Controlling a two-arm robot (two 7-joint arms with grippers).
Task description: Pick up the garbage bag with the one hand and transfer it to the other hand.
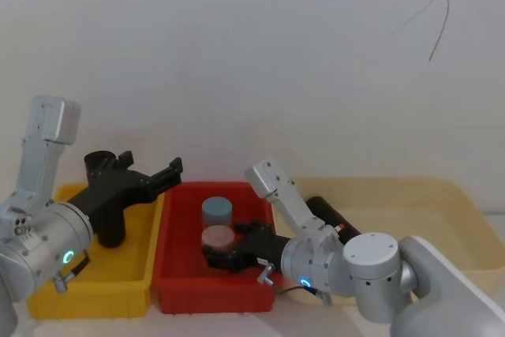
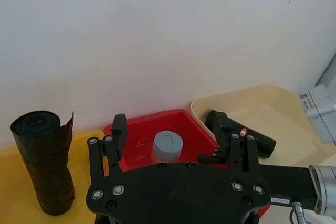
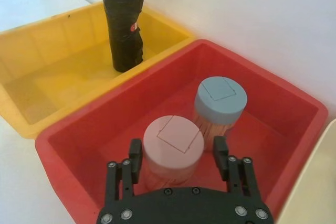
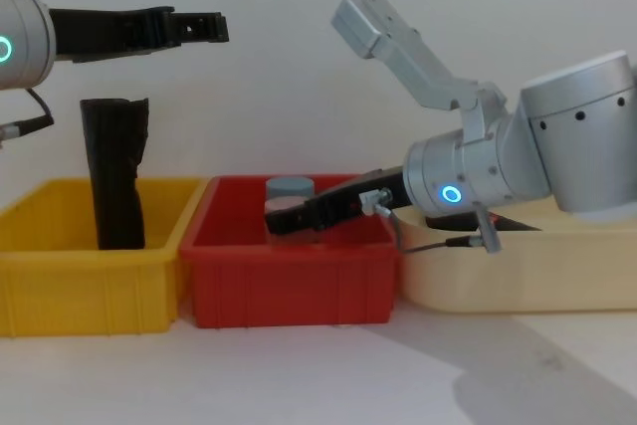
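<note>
The garbage bag (image 2: 245,136) lies in the cream tray (image 1: 442,195), untouched. The right hand (image 3: 178,156) is released, its fingers flanking a pink-lidded jar (image 3: 173,141) in the red bin (image 1: 170,262); it should lift clear and swing over the bag. The left hand (image 1: 162,171) hovers released above the yellow bin (image 1: 47,293)

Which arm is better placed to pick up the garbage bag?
Likely right: right gripper sits low in the red bin, beside the cream bin holding the garbage bag; left gripper hovers high over the yellow bin.
</note>
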